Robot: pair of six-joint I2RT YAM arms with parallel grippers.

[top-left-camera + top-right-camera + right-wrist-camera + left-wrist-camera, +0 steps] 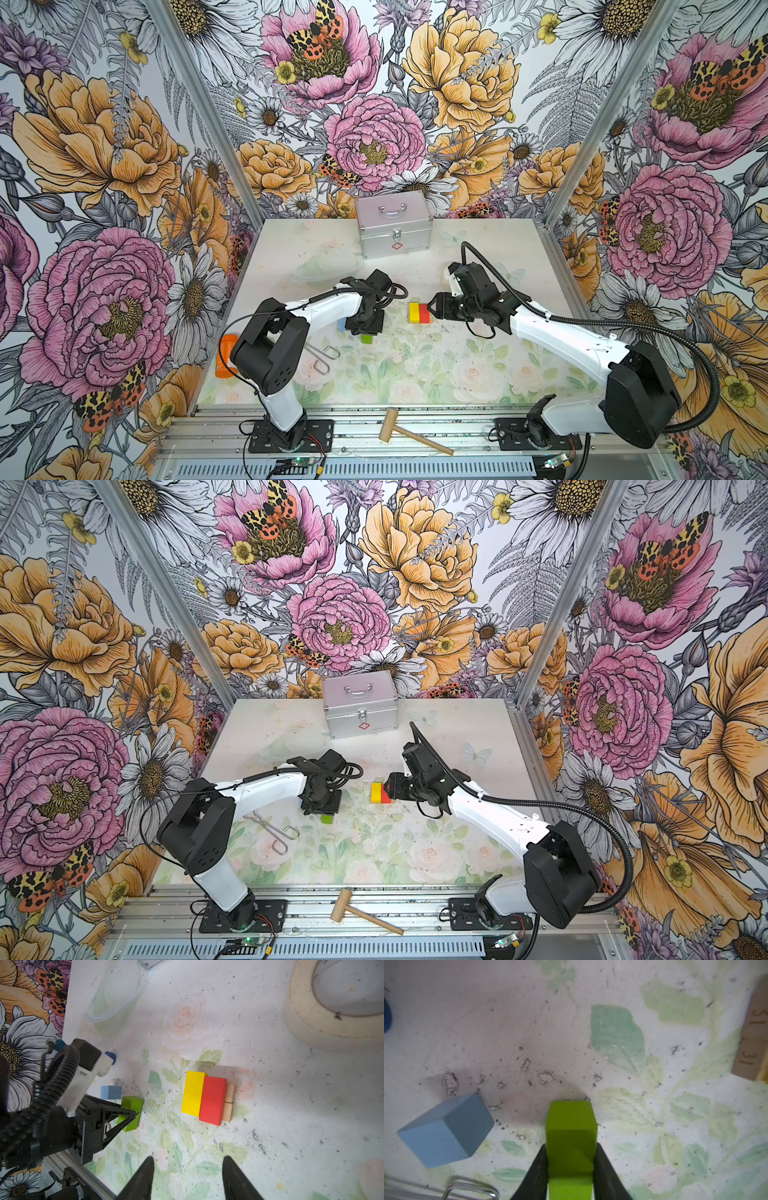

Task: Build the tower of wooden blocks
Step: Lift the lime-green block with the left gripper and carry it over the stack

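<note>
My left gripper [571, 1147] is shut on a green bar [571, 1136], low over the table; both top views show the bar [367, 339] under the gripper [322, 808]. A light blue cube [446, 1130] lies just beside it, and a dark blue cylinder [111, 1056] farther off. In the middle stands the tower [419, 313]: a yellow bar [192, 1093] and a red bar [213, 1100] side by side on two tan bars [228, 1101]. My right gripper [188, 1159] hangs open and empty just right of the tower.
A silver case [394, 224] stands at the back. A clear plastic lid [114, 999] and a tape roll [332, 1012] lie behind the arms. A wire clip [324, 357] and an orange bottle [226, 355] are at the left. A wooden mallet [409, 432] rests on the front rail.
</note>
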